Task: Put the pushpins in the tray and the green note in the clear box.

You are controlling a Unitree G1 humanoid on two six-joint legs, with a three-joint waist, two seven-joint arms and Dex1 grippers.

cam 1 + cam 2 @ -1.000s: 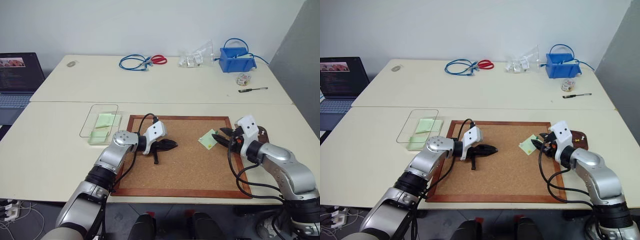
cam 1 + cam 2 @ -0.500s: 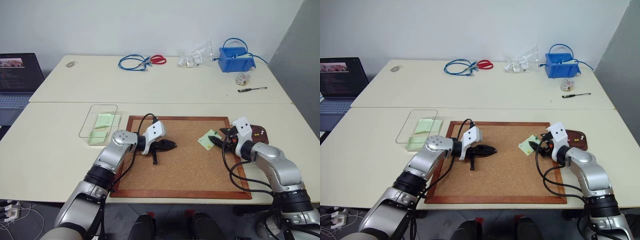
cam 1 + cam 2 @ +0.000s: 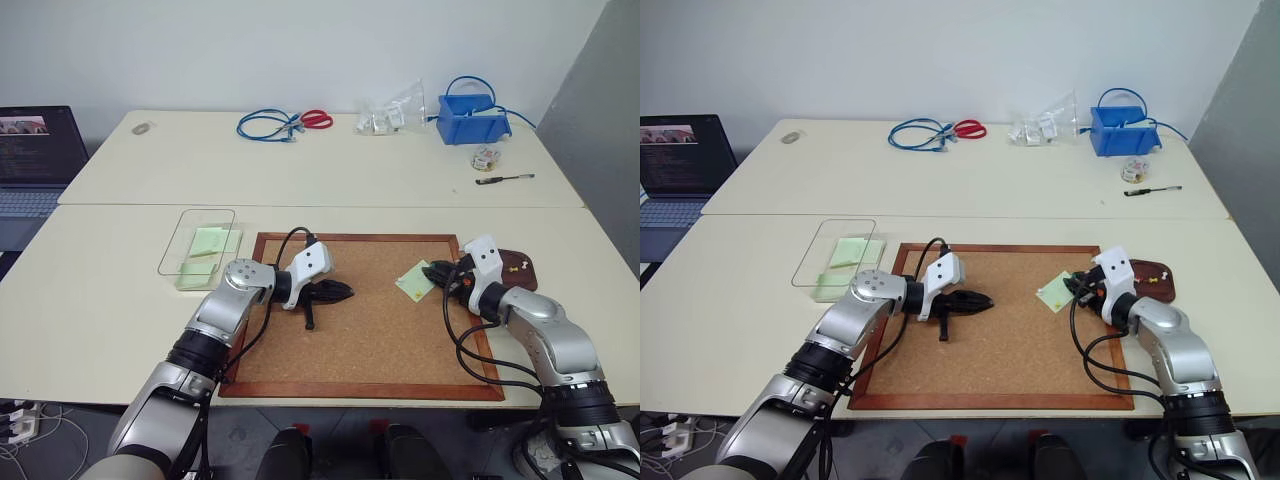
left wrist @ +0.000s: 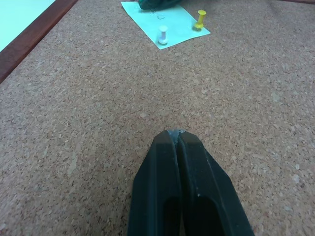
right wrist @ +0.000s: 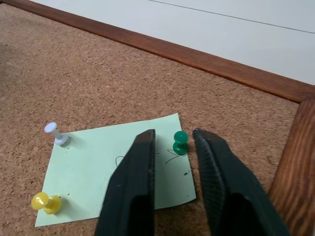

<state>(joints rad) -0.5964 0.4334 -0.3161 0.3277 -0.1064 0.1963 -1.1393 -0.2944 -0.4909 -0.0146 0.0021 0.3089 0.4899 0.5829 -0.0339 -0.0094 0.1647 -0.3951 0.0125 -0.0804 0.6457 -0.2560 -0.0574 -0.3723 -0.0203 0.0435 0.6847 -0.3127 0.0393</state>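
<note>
right wrist view: green pushpin [image 5: 179,142] upright

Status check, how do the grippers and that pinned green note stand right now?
Left gripper shut, idle over corkboard. Right gripper open, straddling green pushpin. Green note pinned by green, white, yellow pins. Nothing blocking.

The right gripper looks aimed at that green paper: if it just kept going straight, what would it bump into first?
Most likely the green pushpin, which stands in the green note directly ahead of the right gripper, in line with the gap between its fingers. Whether they already touch it is unclear.
</note>
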